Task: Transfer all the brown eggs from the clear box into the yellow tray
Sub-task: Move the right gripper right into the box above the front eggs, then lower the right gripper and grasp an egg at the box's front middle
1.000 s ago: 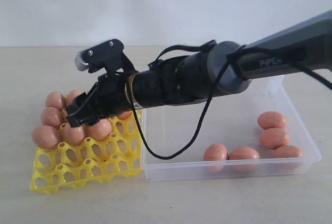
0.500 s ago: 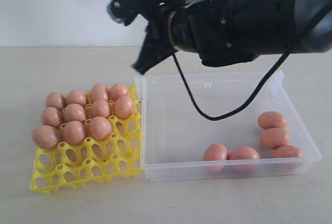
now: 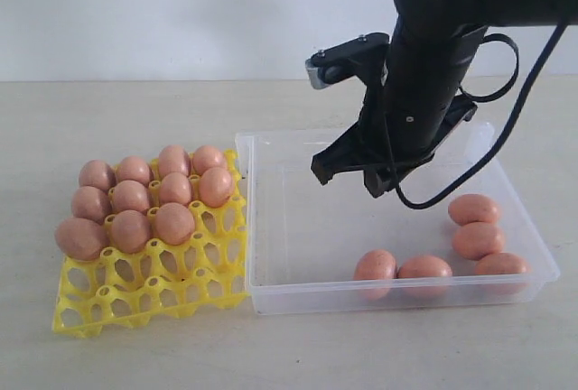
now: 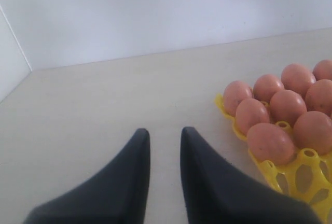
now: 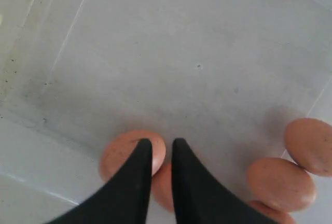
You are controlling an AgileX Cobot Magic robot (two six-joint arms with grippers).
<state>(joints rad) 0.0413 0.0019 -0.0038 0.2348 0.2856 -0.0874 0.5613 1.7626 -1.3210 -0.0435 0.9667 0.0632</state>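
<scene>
Brown eggs (image 3: 425, 269) in clear box (image 3: 298, 236), right gripper (image 5: 158, 143) overhead, apparently empty.

- A pale beige table (image 3: 135, 110) spreads across the scene, smooth and matte.
- A plain white wall (image 3: 135, 11) rises behind it.
- The light is soft and even, with faint shadows.
</scene>
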